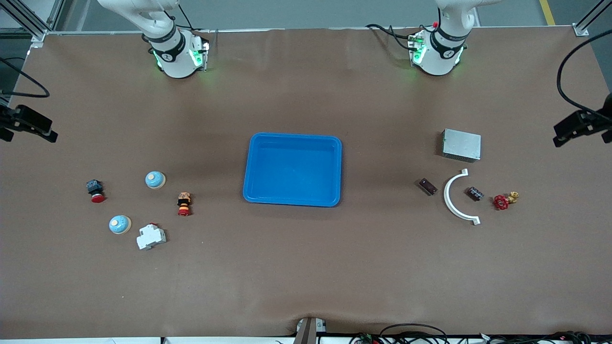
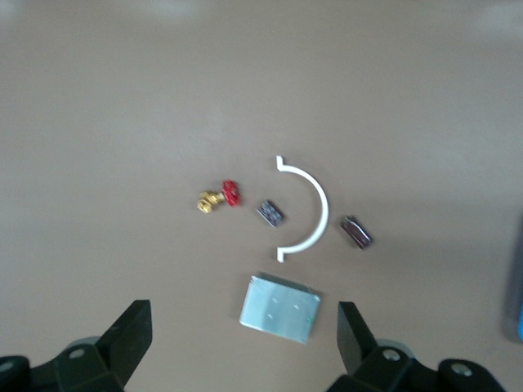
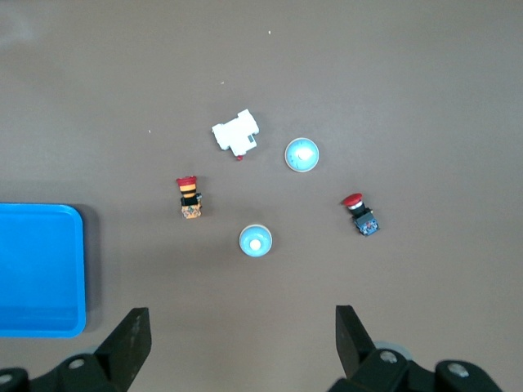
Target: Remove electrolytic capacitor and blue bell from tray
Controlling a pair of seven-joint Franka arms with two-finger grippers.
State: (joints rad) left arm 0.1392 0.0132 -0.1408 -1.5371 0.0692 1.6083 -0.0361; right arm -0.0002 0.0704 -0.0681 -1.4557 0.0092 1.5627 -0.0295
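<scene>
A blue tray sits at the middle of the brown table, with nothing in it. Toward the right arm's end lie two blue bells: one bell at about nine o'clock from the tray, and a second bell nearer the front camera, at roughly seven o'clock from the first. Between the first bell and the tray stands an orange-and-red button switch; a white breaker lies just beside the second bell, and a red-capped push button lies at nine o'clock from the first bell. Toward the left arm's end, a dark capacitor lies at three o'clock from the tray, just outside a white curved bracket; a second capacitor rests inside the curve. A red-handled brass valve lies at three o'clock from that, and a grey metal box at twelve o'clock from the bracket. The left gripper hangs high over the metal box, fingers spread wide, holding nothing. The right gripper hangs high over the bells, equally wide and bare.
</scene>
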